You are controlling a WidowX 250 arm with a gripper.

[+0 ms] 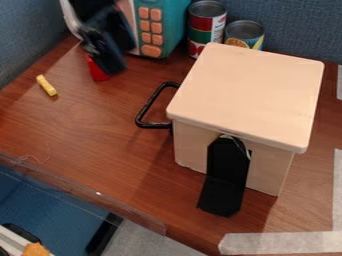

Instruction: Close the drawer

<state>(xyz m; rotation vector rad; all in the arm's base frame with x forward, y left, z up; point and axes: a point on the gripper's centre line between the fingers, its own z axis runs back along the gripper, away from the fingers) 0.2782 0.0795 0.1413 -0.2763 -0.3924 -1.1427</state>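
Arm at upper left, pincer (110, 62) apart from the drawer handle (141, 114).
The arm (100, 10) comes in from the top edge, its pincer slanting down over the worktop (87, 135) in front of the teal oven (172, 25); how far open it is, or whether it holds anything, I cannot tell (it is blurred, and a red thing (95, 69) shows right beside it). The drawer is at the beige box's (250, 95) left side, black handle jutting out; how far shut, I cannot tell.
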